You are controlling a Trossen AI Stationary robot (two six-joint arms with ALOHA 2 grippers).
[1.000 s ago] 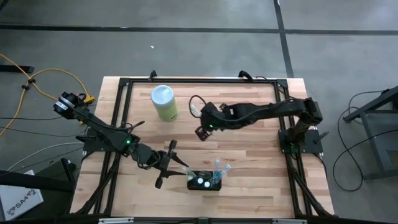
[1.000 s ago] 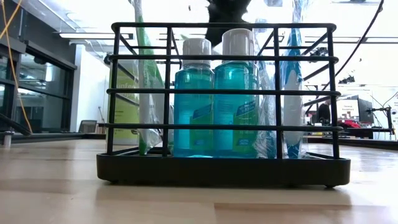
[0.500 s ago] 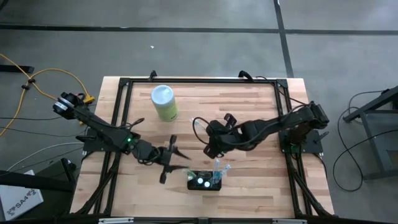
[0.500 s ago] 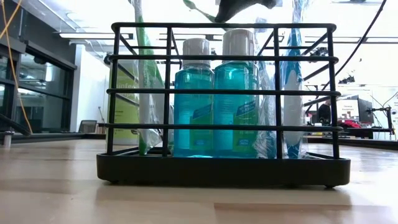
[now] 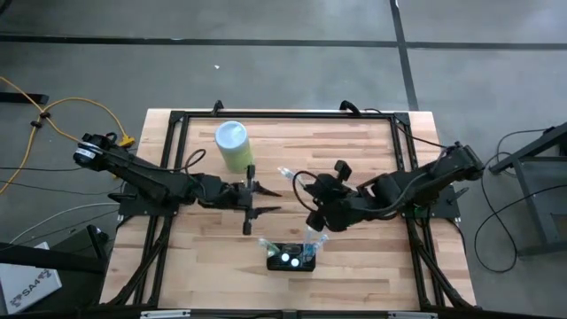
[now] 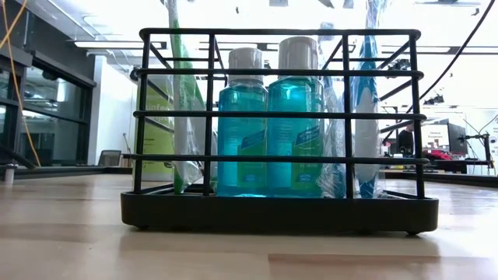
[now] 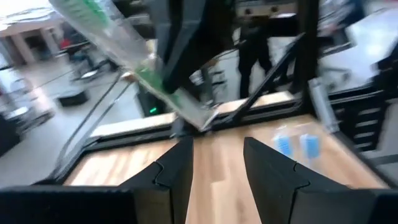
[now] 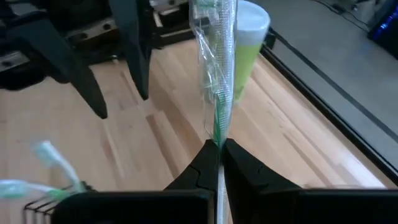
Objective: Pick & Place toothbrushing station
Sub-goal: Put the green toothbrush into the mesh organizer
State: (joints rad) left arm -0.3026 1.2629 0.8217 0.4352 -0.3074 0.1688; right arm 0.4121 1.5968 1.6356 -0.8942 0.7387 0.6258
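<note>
Near the table's front edge: toothbrushing station (image 5: 292, 257), black wire caddy, upright | rigid, light, tippy with bottles; grip top rail | right gripper (image 8: 219, 149) just behind it, clamped on wrapped toothbrush (image 8: 219, 68) | left gripper (image 5: 263, 198) about as far behind, fingers apart

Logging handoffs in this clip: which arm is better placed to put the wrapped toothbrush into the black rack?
Right. The right gripper is shut on the wrapped toothbrush and sits just beyond the toothbrushing station. The left gripper is open, empty, and about as near.
</note>
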